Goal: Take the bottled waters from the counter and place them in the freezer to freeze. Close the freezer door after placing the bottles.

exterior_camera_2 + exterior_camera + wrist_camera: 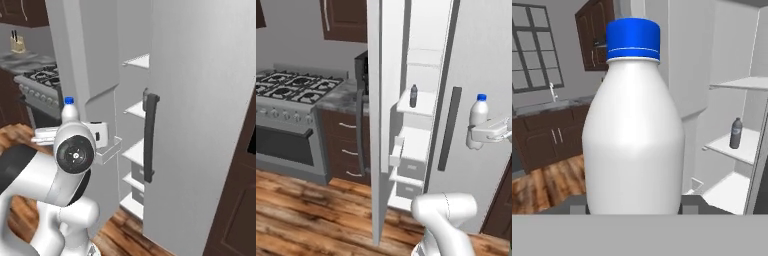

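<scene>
Milky white plastic bottle with blue cap point(633, 130) sits upright in your two-finger gripper point(487, 131), fingers clamped on its body. You hold it near open white freezer point(421, 75) (door point(378, 120) swung wide). Small clear greyish bottle point(413, 96) stands on freezer shelf point(423, 104). Speckled stone counter point(341, 97) sits beside grey gas stove point(291, 87).
</scene>
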### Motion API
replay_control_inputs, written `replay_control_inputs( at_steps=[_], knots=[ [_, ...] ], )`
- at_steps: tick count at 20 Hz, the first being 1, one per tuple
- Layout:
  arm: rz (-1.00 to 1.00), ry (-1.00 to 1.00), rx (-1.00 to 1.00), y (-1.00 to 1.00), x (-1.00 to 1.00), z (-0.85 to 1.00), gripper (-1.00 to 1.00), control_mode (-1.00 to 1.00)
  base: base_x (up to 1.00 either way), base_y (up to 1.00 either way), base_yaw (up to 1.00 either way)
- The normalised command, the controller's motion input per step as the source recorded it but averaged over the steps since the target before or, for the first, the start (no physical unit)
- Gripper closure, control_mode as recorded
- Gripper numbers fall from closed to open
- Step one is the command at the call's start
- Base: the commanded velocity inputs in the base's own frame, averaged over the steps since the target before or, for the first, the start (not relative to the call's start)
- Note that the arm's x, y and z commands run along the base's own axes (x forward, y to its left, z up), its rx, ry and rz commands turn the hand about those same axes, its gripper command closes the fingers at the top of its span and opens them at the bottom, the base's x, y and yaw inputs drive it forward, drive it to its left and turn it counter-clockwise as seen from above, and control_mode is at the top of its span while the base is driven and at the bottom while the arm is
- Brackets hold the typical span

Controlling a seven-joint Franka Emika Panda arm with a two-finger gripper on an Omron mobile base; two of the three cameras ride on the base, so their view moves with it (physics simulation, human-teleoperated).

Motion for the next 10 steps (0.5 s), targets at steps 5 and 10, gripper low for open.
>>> replay_control_inputs(
  at_steps=[5, 10],
  knots=[
    [0.00, 0.00, 0.00, 0.00, 0.00, 0.00, 1.00, 1.00, 0.65, 0.03, -0.02],
    [0.00, 0.00, 0.00, 0.00, 0.00, 0.00, 1.00, 1.00, 0.69, 0.00, 0.00]
  ],
)
